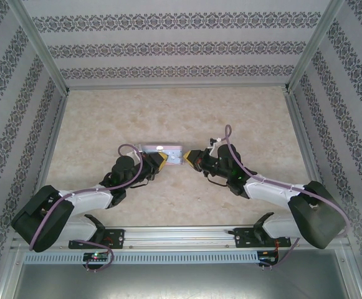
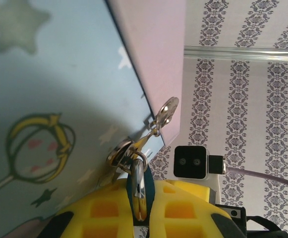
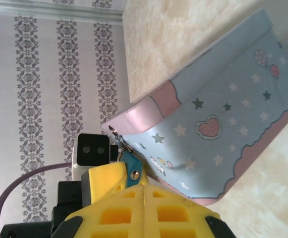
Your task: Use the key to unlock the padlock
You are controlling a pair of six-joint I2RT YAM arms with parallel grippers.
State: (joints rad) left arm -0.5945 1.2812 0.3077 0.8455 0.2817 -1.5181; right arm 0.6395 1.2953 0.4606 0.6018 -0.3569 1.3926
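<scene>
The pale-blue cartoon tin (image 1: 163, 151) lies mid-table with both grippers at its near side. My left gripper (image 2: 140, 201) is shut on the tiny teal padlock (image 2: 156, 176), whose silvery shackle (image 2: 138, 186) passes through the tin's latch ring. The tin's silvery latch sits by the padlock, free of both grippers. In the right wrist view the padlock (image 3: 132, 169) shows its bare keyhole, pinched by the left gripper's yellow finger (image 3: 104, 181). My right gripper (image 3: 144, 187) is shut just below the lock, its fingers pressed together with nothing visible between them.
The tin's pink rim (image 3: 139, 119) and starry lid (image 3: 223, 124) rise close beside both wrists. The left wrist's camera block (image 2: 190, 162) sits just behind the padlock. Patterned walls enclose the beige table (image 1: 181, 112), with open surface toward the back.
</scene>
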